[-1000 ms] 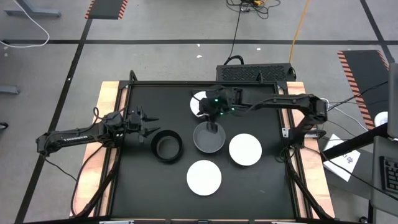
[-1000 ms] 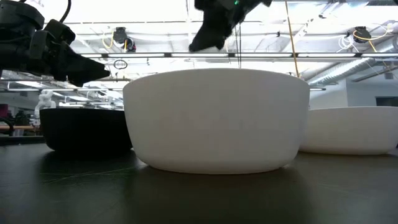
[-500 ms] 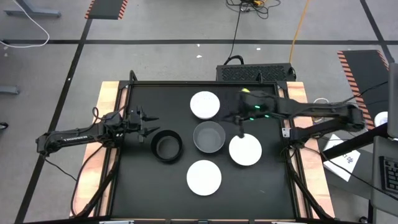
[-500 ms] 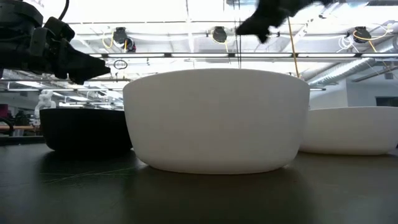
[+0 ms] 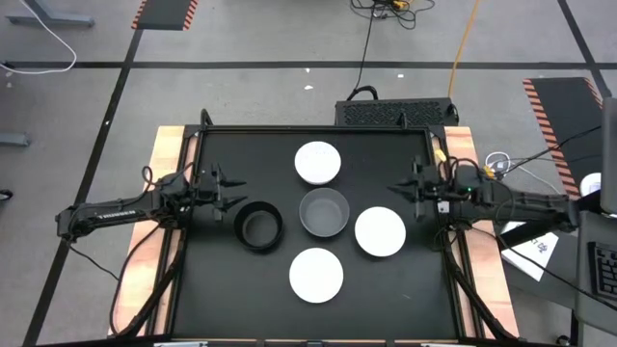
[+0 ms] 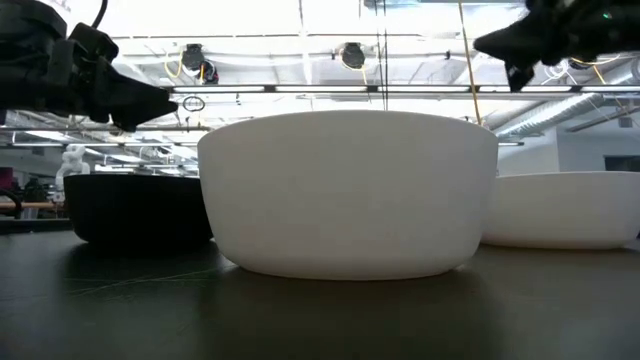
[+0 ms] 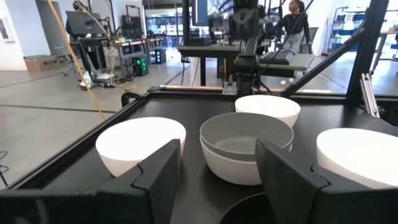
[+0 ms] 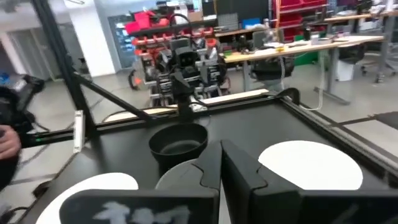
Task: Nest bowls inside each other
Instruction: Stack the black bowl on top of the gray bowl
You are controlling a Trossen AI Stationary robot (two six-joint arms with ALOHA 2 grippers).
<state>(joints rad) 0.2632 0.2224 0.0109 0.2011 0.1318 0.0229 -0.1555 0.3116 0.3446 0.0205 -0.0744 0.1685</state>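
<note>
A grey bowl sits nested in another bowl at the table's middle. Around it stand three white bowls: far, right and near. A black bowl stands to its left. All rest on their bases. My left gripper hovers open and level by the left edge, above and just beyond the black bowl; in its wrist view the grey stack shows between the fingers. My right gripper is shut and level by the right edge, beyond the right white bowl, holding nothing.
The black mat has raised rails along its sides. There is bare mat at the near left and near right corners. In the low view the near white bowl fills the middle and hides the grey stack.
My right gripper has drawn back from above the grey bowl toward the table's right edge, sinking a little and tipping from pointing down to level. The bowls have stayed where they were.
</note>
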